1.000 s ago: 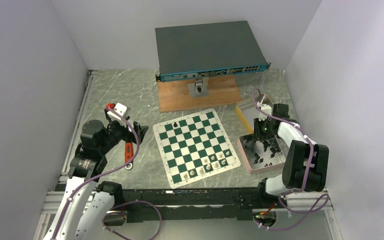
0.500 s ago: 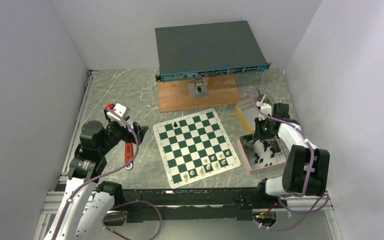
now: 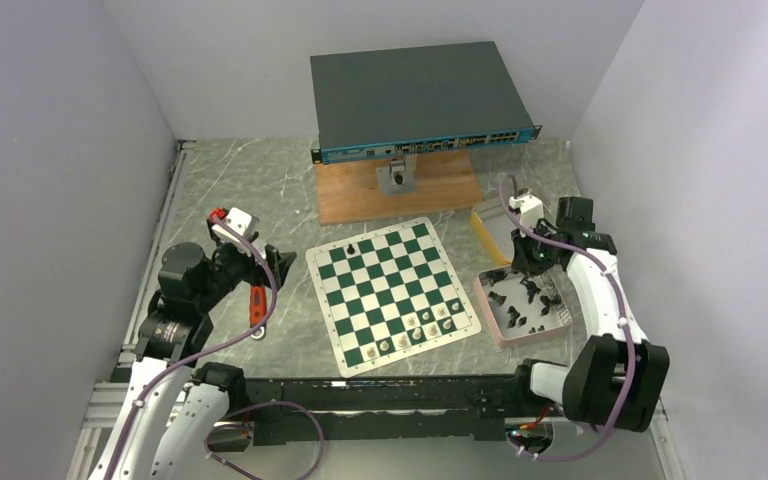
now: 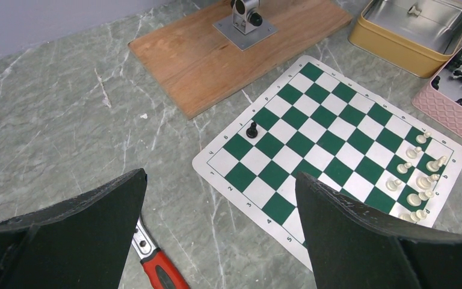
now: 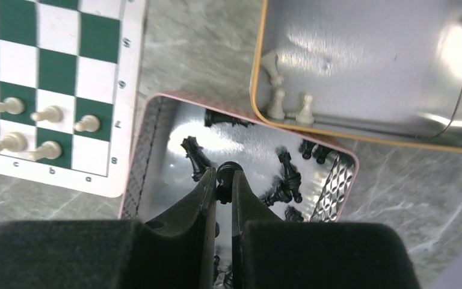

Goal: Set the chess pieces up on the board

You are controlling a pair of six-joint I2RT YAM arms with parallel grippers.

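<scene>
One black piece [image 5: 228,170] is sitting clenched in my right hand [image 5: 223,183] over the pink tray [image 5: 138,168].
The board [image 3: 392,290] is lying left of the tray; my left hand [image 4: 219,176] is hanging released.

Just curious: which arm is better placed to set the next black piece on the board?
Right: the right gripper pinches a black piece over the pink tray; the left gripper is open, holding nothing.

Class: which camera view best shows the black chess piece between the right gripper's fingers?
Right wrist view: the black piece sits close up, pinched between the fingers. In the top external view it is too small to make out; the left wrist view misses it.
</scene>
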